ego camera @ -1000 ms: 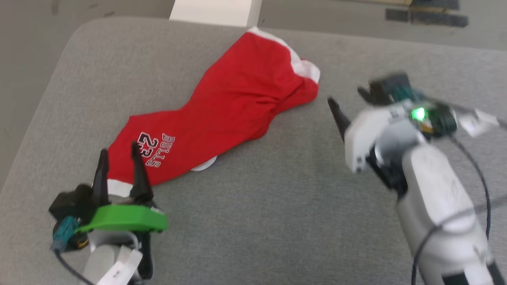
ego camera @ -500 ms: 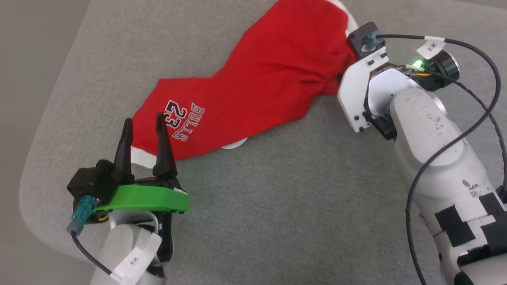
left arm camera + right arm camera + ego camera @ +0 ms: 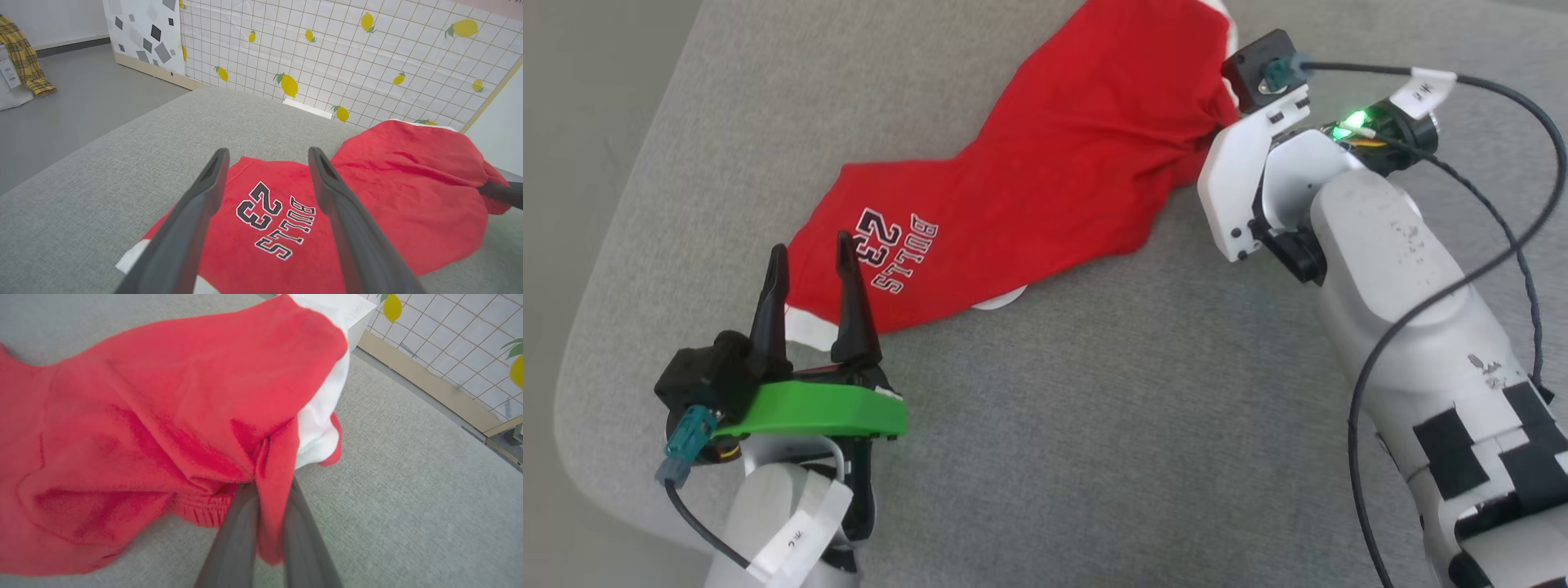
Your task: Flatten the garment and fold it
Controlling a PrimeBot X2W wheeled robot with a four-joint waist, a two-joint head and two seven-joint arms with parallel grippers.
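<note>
The garment (image 3: 1054, 180), red shorts with "BULLS 23" on one leg, lies crumpled in a diagonal across the grey cushion (image 3: 1094, 408). My left gripper (image 3: 810, 243) stands open just above the white-trimmed leg hem, its fingers either side of the print (image 3: 269, 220). At the far end, my right gripper (image 3: 269, 486) is shut on a raised fold of red fabric (image 3: 273, 457) beside the gathered waistband. In the head view its white wrist (image 3: 1250, 163) hides the fingers. The left wrist view shows a dark finger (image 3: 500, 192) of the right gripper at the garment's (image 3: 400, 183) right edge.
The cushion's rounded left edge (image 3: 596, 327) drops to grey floor. A lemon-patterned grid panel (image 3: 347, 53) stands behind the cushion, with a white box (image 3: 351, 310) at its far edge. A yellow plaid cloth (image 3: 24, 61) hangs far left. The right arm's cable (image 3: 1486, 269) loops above the cushion.
My right gripper has moved in to the garment's far end and shut on a fold there. The head camera has shifted. My left gripper stays open at the hem.
</note>
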